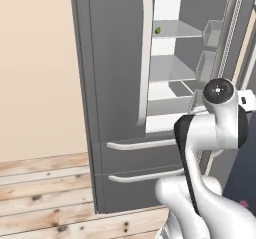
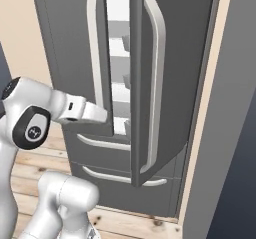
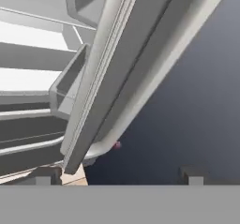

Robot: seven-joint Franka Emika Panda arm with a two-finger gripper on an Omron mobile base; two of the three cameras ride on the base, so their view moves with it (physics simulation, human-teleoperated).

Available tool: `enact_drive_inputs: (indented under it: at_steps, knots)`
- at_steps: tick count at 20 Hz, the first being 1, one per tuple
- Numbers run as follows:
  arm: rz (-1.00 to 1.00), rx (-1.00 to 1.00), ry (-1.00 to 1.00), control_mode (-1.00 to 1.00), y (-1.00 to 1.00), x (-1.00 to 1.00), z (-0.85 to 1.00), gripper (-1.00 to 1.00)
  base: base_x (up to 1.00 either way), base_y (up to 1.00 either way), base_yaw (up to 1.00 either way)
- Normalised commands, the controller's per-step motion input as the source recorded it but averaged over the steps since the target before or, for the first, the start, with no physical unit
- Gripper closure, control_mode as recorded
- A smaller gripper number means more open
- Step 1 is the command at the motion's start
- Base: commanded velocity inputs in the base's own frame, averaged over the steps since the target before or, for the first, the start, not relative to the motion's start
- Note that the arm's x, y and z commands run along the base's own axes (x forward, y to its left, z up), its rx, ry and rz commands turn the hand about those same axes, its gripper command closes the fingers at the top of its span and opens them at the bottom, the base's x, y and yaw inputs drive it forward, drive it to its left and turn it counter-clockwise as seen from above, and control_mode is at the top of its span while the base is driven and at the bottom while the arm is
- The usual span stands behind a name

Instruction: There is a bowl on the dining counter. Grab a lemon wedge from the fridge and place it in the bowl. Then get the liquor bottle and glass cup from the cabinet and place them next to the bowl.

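The tall dark grey fridge [image 1: 115, 83] stands with its right door swung open and its left door closed. A small yellow-green lemon wedge [image 1: 157, 30] lies on an upper white-grey shelf [image 1: 175, 30] inside. In the hand view my gripper [image 3: 119, 176] is open, its two fingertips [image 3: 47, 176] set wide apart with nothing between them. Just ahead of them runs the open door's edge [image 3: 117, 78] and its pale curved handle [image 3: 178, 45]. In the right base view my hand shows in front of the closed left door. Bowl, dining counter, liquor bottle, glass cup and cabinet are out of view.
The open right door [image 2: 170, 73] stands edge-on to the right of my forearm [image 2: 85, 110]. Door bins [image 1: 212, 33] hang inside it. Two lower drawers [image 1: 140, 145] with pale handles sit below. A beige wall [image 1: 35, 68] and wood floor [image 1: 45, 193] lie to the left.
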Motion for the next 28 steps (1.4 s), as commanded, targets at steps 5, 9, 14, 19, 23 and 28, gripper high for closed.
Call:
enact_drive_inputs:
  at_steps: [5, 9, 14, 19, 23, 28]
  knots:
    - [0.08, -0.14, 0.14, -1.0, 0.77, 0.73, -0.16, -1.0, 0.0, 0.0, 0.0]
    - [0.02, -0.14, 0.1, -1.0, 0.48, 0.8, 0.03, -1.0, 0.0, 0.0, 0.0]
    - [0.0, -0.16, 0.06, -1.0, 0.07, 0.78, 0.44, -1.0, 0.0, 0.0, 0.0]
    - [-0.01, -0.07, 0.16, -1.0, -0.06, 0.94, 0.15, -1.0, 0.0, 0.0, 0.0]
    - [0.0, 0.0, 0.17, -1.0, -0.26, 1.0, 0.0, -1.0, 0.0, 0.0, 0.0]
    - [-0.03, 0.0, 0.17, -1.0, -0.39, 0.61, 0.0, -1.0, 0.0, 0.0, 0.0]
